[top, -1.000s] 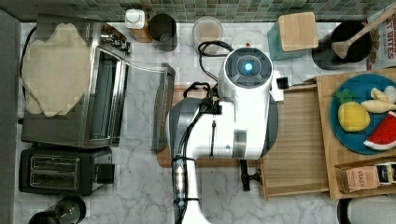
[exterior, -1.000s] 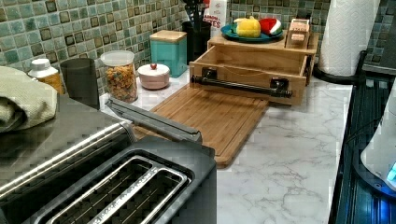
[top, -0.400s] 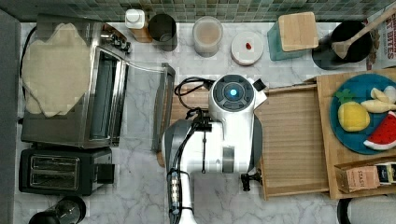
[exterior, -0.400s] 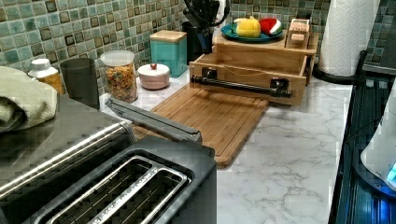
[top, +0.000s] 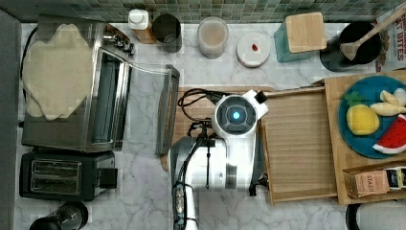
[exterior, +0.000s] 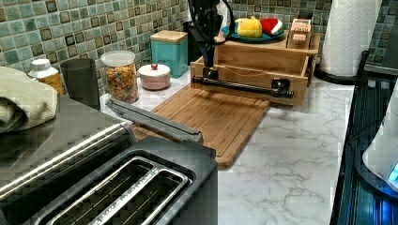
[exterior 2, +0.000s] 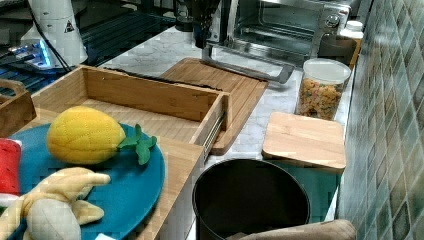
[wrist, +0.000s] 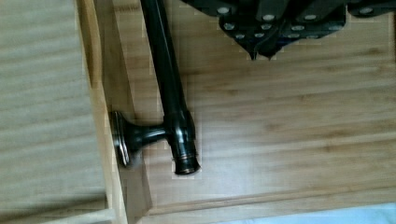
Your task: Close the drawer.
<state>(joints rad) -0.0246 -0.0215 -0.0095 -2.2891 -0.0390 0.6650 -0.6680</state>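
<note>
- The drawer (top: pixel 299 143) is seen pulled out from under a wooden top (top: pixel 337 91), towards the top view's left; flat fine-grained light bamboo bottom, thin raised rims, nothing lying inside.
- A dark round metal bar handle (exterior: pixel 241 86) is fixed across the drawer front on 2 flared posts; one end and post are shown in the wrist view (wrist: pixel 170 102).
- The gripper (exterior: pixel 209 58) is hung just above the handle's end at the left view's left; the fingers (wrist: pixel 261 44) appear pressed together with nothing between them, near the bar but apart from it.
- A grooved wooden cutting board (exterior: pixel 213 117) with rounded corners is laid on the marbled white worktop (exterior: pixel 291 159), just in front of the drawer.
- A round blue plate (exterior 2: pixel 125 185) on the wooden top is loaded with plush fruit: a yellow pineapple (exterior 2: pixel 87 135), a banana, a red watermelon slice.
- A clear glass jar (exterior: pixel 121 75) is filled with coloured cereal; a teal canister (exterior: pixel 171 50) is capped by a square wooden lid.
- A black round pot (top: pixel 356 43) is seen holding a wooden spoon.
</note>
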